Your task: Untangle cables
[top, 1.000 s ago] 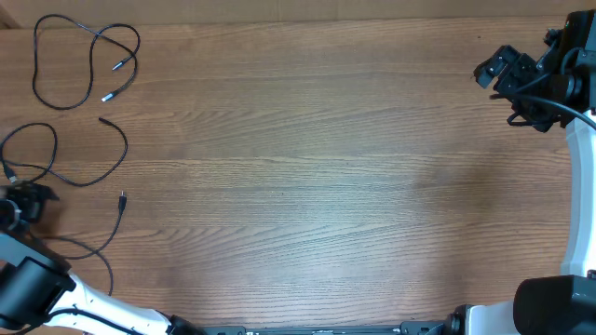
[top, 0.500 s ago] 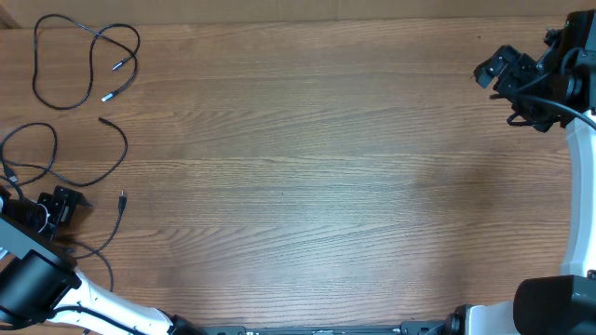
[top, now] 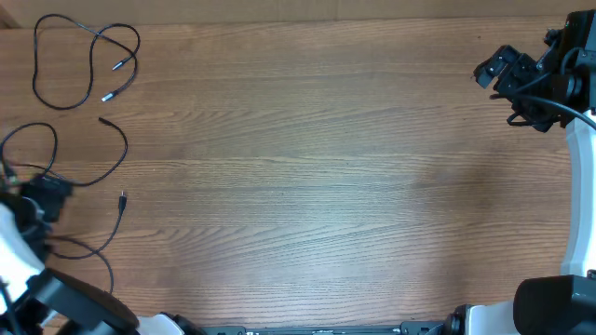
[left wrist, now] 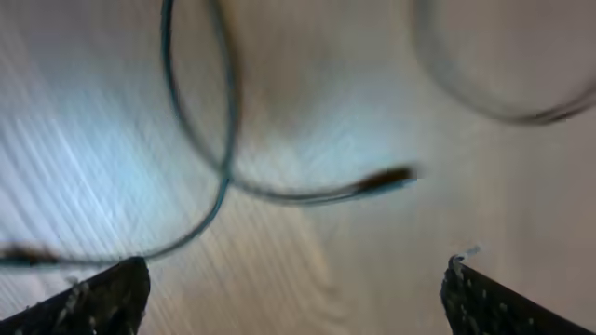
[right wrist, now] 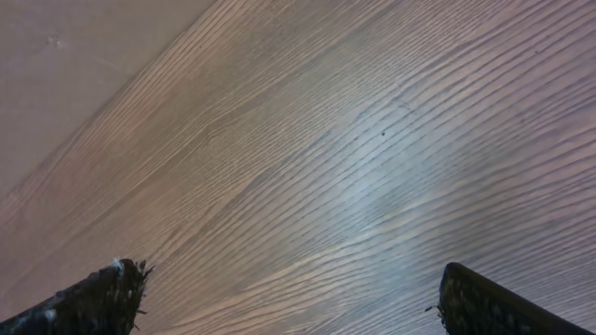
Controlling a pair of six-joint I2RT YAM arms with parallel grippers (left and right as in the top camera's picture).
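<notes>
Three Strands, Two at the Left End Effector

Three thin black cables lie on the table, two of them close to the left end effector. Its fingers are spread wide with nothing between them, so it is released. The right end effector is also released, with its fingers parted over bare wood, well apart from every strand.

Position of the work:
- The middle strand passes beneath the left end effector and curves away to its right.
- The left wrist view is blurred. It shows a loop and a dark plug tip just ahead of the fingertips, with the tip's long axis crosswise to the approach.
- A second strand trails to the right of and behind the end effector.
- A third strand, with silver tips, lies well beyond it and crosses itself twice.
- Whether the two nearer strands cross beneath the end effector is hidden.

Judgement: the left arm is by far the nearer and is the one suited to the next grasp. The likely approach is a descent onto the cord ahead, fingers straddling it across its length
</notes>
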